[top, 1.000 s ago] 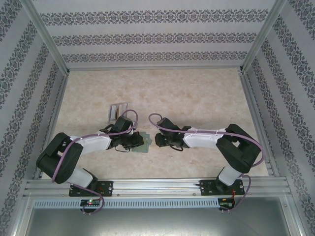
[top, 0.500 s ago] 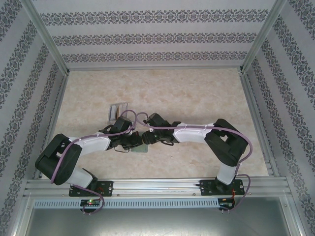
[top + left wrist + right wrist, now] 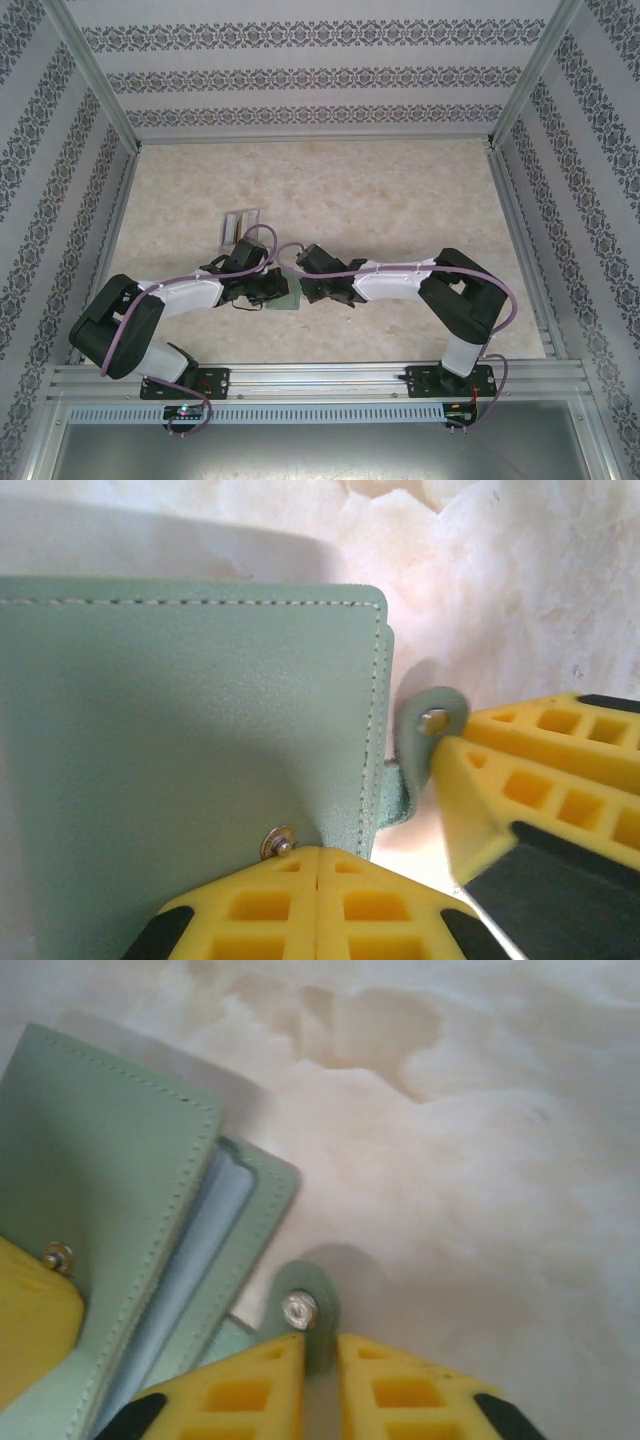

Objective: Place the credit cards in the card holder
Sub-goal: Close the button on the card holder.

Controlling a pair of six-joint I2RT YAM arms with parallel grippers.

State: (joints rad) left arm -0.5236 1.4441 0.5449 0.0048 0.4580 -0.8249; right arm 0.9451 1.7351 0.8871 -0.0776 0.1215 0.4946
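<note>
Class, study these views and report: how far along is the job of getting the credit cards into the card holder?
Done: card holder lies folded, a pale blue layer between its covers, card or lining I cannot tell. In hand: left gripper, shut, presses the cover; right gripper pinches the unsnapped snap tab. Left: confirming both cards are inside, then probably snapping it.

left arm (image 3: 190, 292), right arm (image 3: 395, 282): white shells, bulky black joints | cables (image 3: 200, 272): purple, one running along each arm | bases (image 3: 185, 382): black bolted plates, small red and green lights just below | left fingers (image 3: 250, 910), right fingers (image 3: 400, 1400): yellow, moulded with square pockets, black backing
</note>
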